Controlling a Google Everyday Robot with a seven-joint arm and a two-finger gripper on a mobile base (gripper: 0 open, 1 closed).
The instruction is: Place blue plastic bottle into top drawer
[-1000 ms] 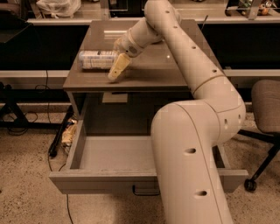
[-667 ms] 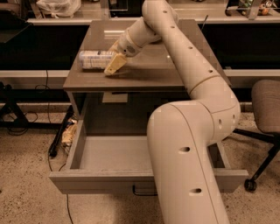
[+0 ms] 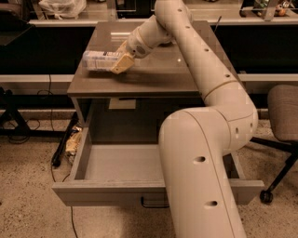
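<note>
The blue plastic bottle lies on its side at the left of the brown table top, its whitish label facing me. My gripper reaches across the table from the right and sits at the bottle's right end, overlapping it. The top drawer is pulled out wide below the table, with its dark handle at the front centre. My own arm hides the drawer's right half; nothing shows in the visible left part.
An office chair stands at the right. Cables and a crumpled wrapper lie on the floor left of the drawer. A white plastic bag sits on the bench behind. A paper tag hangs under the table top.
My gripper has risen slightly, closing on the bottle's right end. The bottle has risen slightly with it; the drawer has not moved.
</note>
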